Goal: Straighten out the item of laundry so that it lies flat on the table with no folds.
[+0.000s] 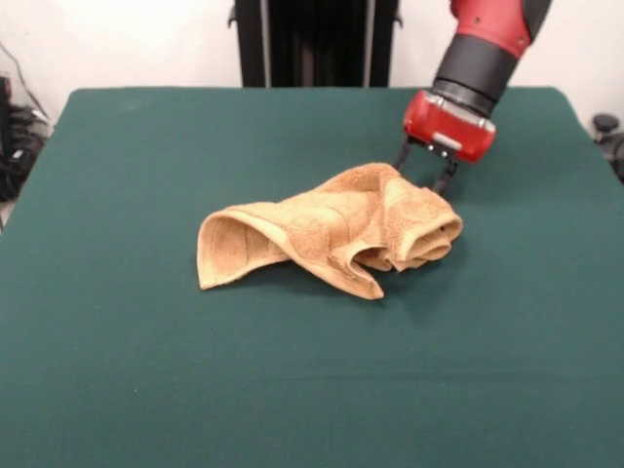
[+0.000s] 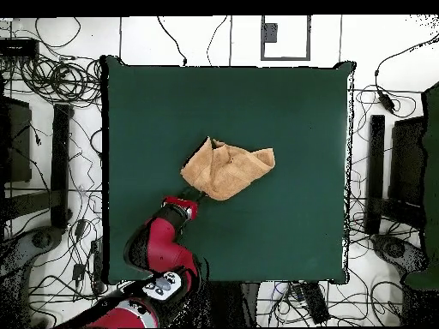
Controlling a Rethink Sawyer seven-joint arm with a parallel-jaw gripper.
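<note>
The tan-orange towel (image 1: 331, 229) lies crumpled and folded over itself near the middle of the dark green table (image 1: 136, 370). Its left end curls up and its right end is rolled into a bunch. No label shows. My gripper (image 1: 424, 175) comes down from the upper right and sits at the towel's far right edge, fingers spread apart, both behind that edge and low to the table. In the overhead view the towel (image 2: 228, 169) lies mid-table and the gripper (image 2: 194, 198) touches its lower left corner.
The table (image 2: 300, 231) extends well beyond the towel on all sides. The robot's black pedestal (image 1: 314, 41) stands behind the far edge. Cables and equipment (image 2: 51, 163) lie on the floor around the table.
</note>
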